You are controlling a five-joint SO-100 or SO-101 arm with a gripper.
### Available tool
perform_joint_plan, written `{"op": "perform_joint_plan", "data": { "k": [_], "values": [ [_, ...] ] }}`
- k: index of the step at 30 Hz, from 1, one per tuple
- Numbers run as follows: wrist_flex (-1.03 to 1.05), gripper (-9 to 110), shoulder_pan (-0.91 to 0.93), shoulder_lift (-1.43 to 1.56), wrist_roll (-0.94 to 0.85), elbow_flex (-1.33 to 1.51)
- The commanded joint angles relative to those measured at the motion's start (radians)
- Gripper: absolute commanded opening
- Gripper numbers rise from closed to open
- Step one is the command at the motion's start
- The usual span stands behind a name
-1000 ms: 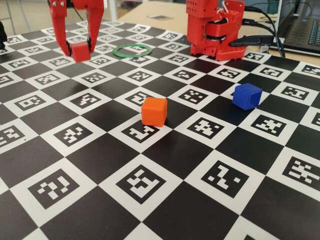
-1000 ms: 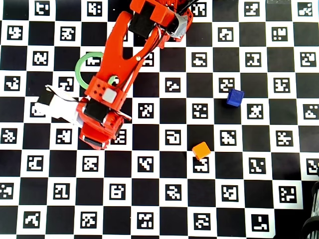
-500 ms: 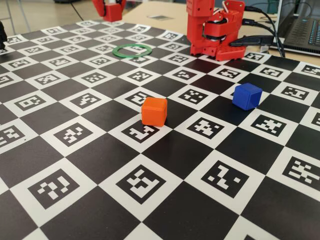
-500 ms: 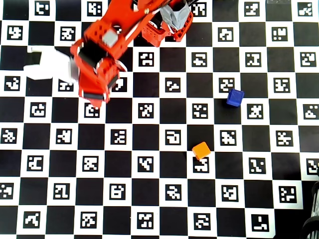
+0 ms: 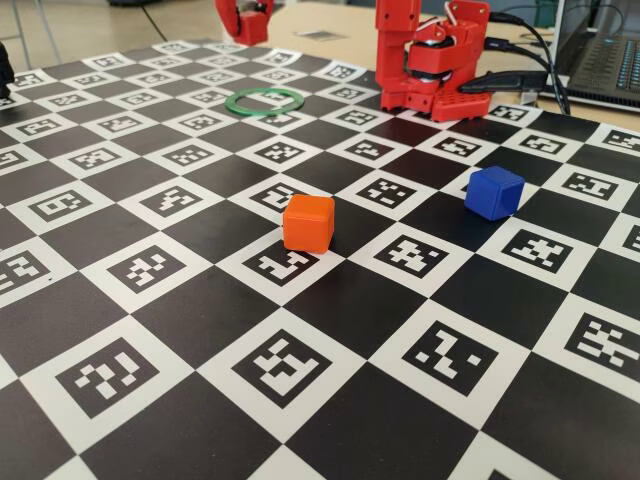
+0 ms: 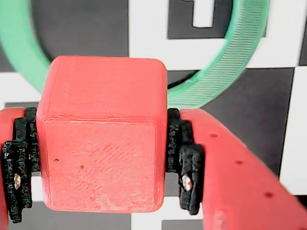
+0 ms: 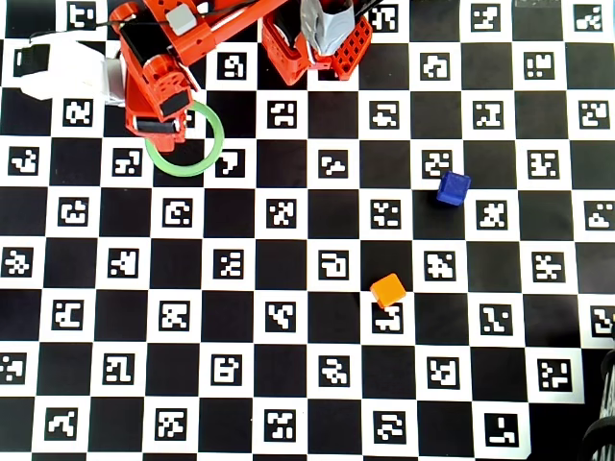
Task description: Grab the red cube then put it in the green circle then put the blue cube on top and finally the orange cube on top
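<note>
In the wrist view my gripper (image 6: 101, 165) is shut on the red cube (image 6: 103, 134), its black pads (image 6: 184, 163) pressed on both sides. The cube hangs over the near edge of the green circle (image 6: 230, 62), which lies flat on the checkered mat. In the overhead view the gripper (image 7: 159, 125) sits over the ring's (image 7: 207, 154) left part and hides the cube. In the fixed view the gripper (image 5: 245, 18) is at the top edge, above the ring (image 5: 264, 100). The blue cube (image 5: 494, 192) (image 7: 453, 187) and the orange cube (image 5: 308, 222) (image 7: 388, 289) rest on the mat, apart.
The red arm base (image 5: 430, 60) (image 7: 317, 43) stands at the mat's far edge, with cables and a laptop (image 5: 600, 50) behind it. A white object (image 7: 67, 72) lies at the top left of the overhead view.
</note>
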Motion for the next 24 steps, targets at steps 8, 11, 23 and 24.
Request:
{"op": "perform_joint_plan", "data": {
  "k": [8,11,23,24],
  "values": [
    [-0.163,3,0.003,0.109,-0.021,0.14],
    [-0.215,3,0.008,0.109,-0.023,0.183],
    [-0.327,3,0.026,0.175,-0.031,0.308],
    [-0.336,3,0.026,0.183,-0.032,0.318]
  ]
}}
